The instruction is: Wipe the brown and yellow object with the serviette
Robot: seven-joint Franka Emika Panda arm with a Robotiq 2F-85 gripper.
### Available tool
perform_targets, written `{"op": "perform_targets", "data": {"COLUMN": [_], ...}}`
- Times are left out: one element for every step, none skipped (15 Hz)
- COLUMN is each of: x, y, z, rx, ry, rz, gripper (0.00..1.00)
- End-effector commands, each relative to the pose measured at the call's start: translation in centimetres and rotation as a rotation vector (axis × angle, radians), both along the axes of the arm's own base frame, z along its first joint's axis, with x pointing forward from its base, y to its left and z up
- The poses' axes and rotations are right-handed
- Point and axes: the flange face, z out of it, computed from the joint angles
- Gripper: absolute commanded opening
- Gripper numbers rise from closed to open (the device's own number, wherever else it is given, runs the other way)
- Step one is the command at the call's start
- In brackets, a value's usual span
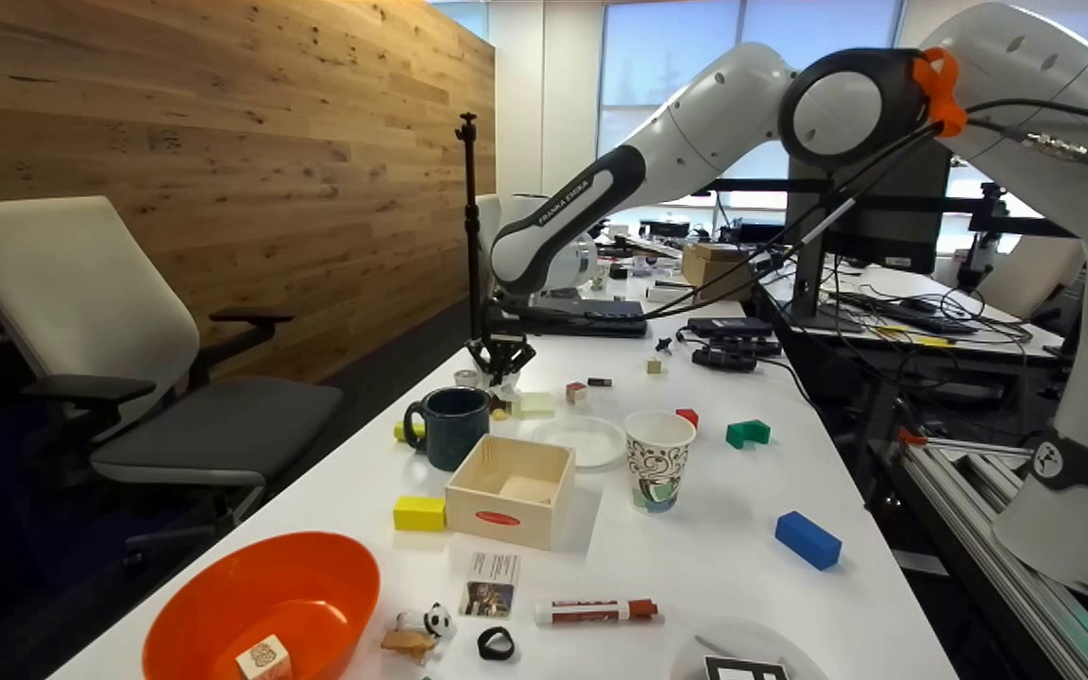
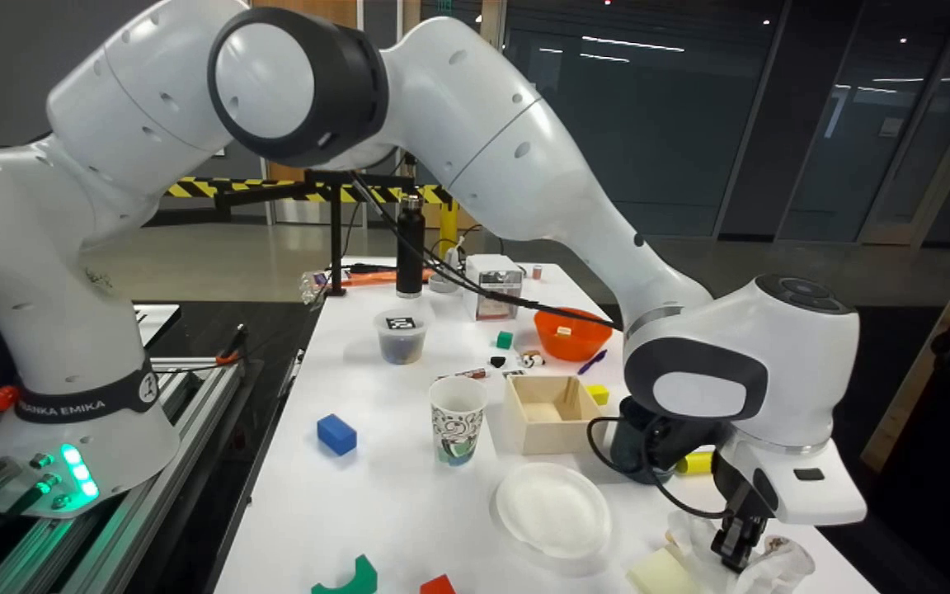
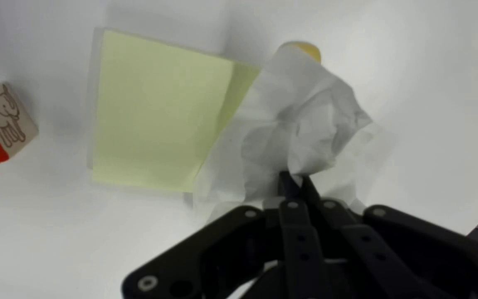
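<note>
currently, the gripper [image 3: 296, 181] has its fingers together, clamped on a fold of the serviette [image 3: 270, 133], which spreads crumpled around the fingertips, low over the table [image 1: 714, 562]. the object to be wiped is judged to be the yellow piece [image 3: 310, 51] showing past the edge of the serviette in the wrist view; the rest is covered, and no brown part can be confirmed there.

the following faults are possible.

1. serviette slips or tears. cause: one small fold of thin, soft material takes the full drag of the stroke.

2. object is pushed instead of wiped. cause: it appears small, with nothing visible bracing it against sideways force.

3. stroke misses. cause: the serviette screens most of the object from the wrist view, so its outline must be guessed.

4. pale yellow pad [image 3: 160, 116] is dragged along. cause: the serviette overlaps its edge in the wrist view.

5. fingertips strike the table. cause: limp material gives little cushion under downward pressure.

6. cable [image 2: 589, 432] snags the dark mug [image 1: 454, 434]. cause: its loop hangs close by in an exterior view; clearance cannot be told.
</note>
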Motion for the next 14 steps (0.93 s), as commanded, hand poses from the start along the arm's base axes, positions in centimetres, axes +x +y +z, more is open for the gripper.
{"op": "perform_targets", "data": {"x": [1.9, 2.0, 1.9, 1.9, 1.8, 1.8, 2.1, 2.2, 2.4, 2.8, 3.1, 3.3, 3.5, 3.7], "y": [-0.8, -1.1, -1.6, -2.0, -2.5, -3.1, -3.6, -4.0, -4.3, -4.5, -4.5, -4.4, -4.4, -4.4], "z": [-1.4, -1.4, -1.5, -1.6, -1.7, -1.8, -1.8, -1.7, -1.6, -1.3, -0.9, -0.6, -0.2, 0.1], "rx": [0.057, 0.072, 0.098, 0.112, 0.133, 0.144, 0.136, 0.144, 0.145, 0.137, 0.136, 0.125, 0.103, 0.067], "ry": [0.057, 0.09, 0.141, 0.171, 0.194, 0.194, 0.161, 0.153, 0.13, 0.096, 0.08, 0.066, 0.049, 0.037], "rz": [-0.065, -0.083, -0.097, -0.121, -0.147, -0.173, -0.189, -0.201, -0.204, -0.199, -0.195, -0.187, -0.187, -0.188], "gripper": [0.01, 0.01, 0.01, 0.01, 0.01, 0.01, 0.01, 0.01, 0.01, 0.01, 0.01, 0.01, 0.01, 0.01]}}
